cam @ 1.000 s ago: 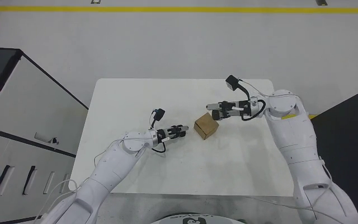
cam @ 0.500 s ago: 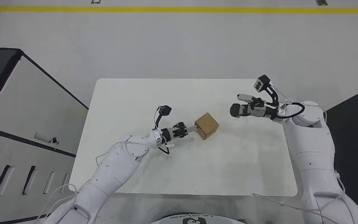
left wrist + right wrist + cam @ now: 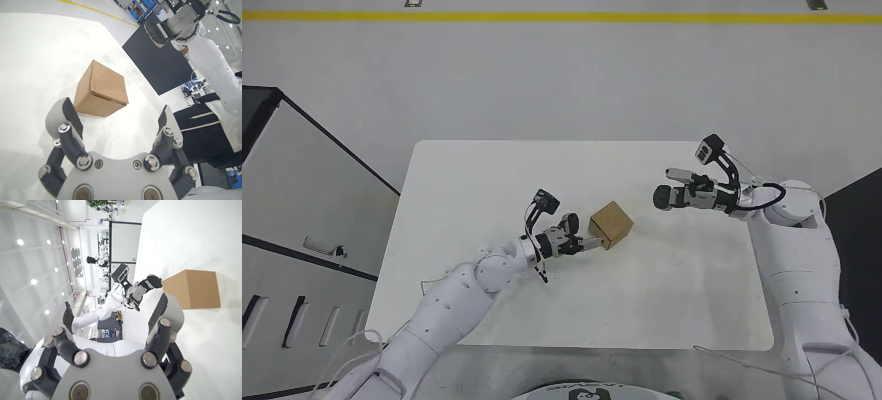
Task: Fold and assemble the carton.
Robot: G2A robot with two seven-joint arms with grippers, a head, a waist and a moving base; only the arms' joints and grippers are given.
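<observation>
The small brown cardboard carton (image 3: 611, 224) sits near the middle of the flat white desk (image 3: 472, 200), turned a little so one corner points at the robot. It already looks like a real box: every side I can see is up, the corners are square, and the top is shut. In the left wrist view a flap edge runs along one top side of it. The edge is a bit rough, with a tiny gap at one corner, so that flap may not be pushed all the way in. The side that lies on the desk is hidden, so I cannot tell if it is closed too. The left gripper (image 3: 590, 243) is low and just beside the carton, with its fingers (image 3: 72, 115) wide apart and nothing between them. One finger tip is very near the bottom corner of the carton, but I cannot tell if it touches. The right gripper (image 3: 660, 195) hangs over the desk on the other side, apart from the carton, and its fingers (image 3: 157, 311) are apart as well, holding nothing. So I think the folding is nearly all done. What may be left is a small job: press that last flap flat, and then let the carton be.
</observation>
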